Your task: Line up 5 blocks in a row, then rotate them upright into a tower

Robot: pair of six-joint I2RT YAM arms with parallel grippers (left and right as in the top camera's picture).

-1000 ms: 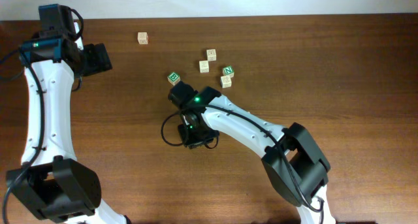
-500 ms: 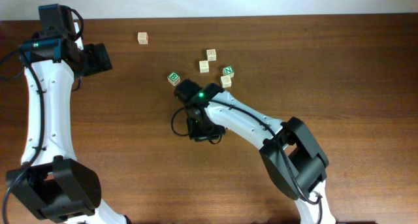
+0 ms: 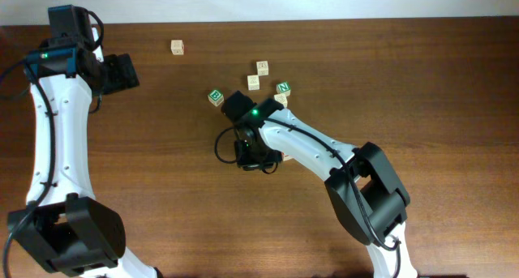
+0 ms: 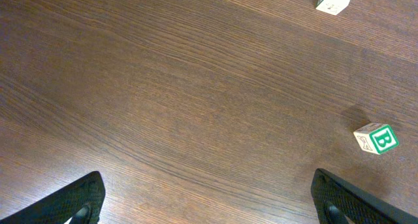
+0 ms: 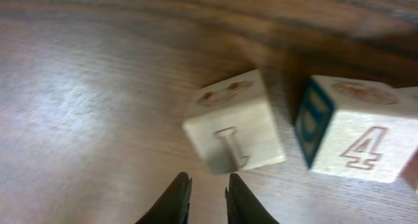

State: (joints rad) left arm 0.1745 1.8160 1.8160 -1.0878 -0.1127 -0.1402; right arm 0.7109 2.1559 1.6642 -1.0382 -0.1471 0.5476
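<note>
Overhead: 1 pale block [image 3: 177,47] sits alone on the table [image 3: 438,75]; 3 pale blocks [image 3: 254,83] cluster by the right arm [image 3: 304,144].
Left wrist: the left gripper [image 4: 208,199] gapes wide, empty.
Right wrist: the right gripper [image 5: 208,196] is pinched nearly closed, grasping nothing, just short of the near block [image 5: 235,129]. The 4 block [image 5: 356,142] stands beside it.

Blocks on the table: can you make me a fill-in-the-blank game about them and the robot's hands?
In the left wrist view, the green-lettered cube shows the letter ___.
In the right wrist view, the block with a blue side shows the number ___.
The left hand is wide ___.
The right hand is holding ___.
Missing words: B; 4; open; nothing.
</note>
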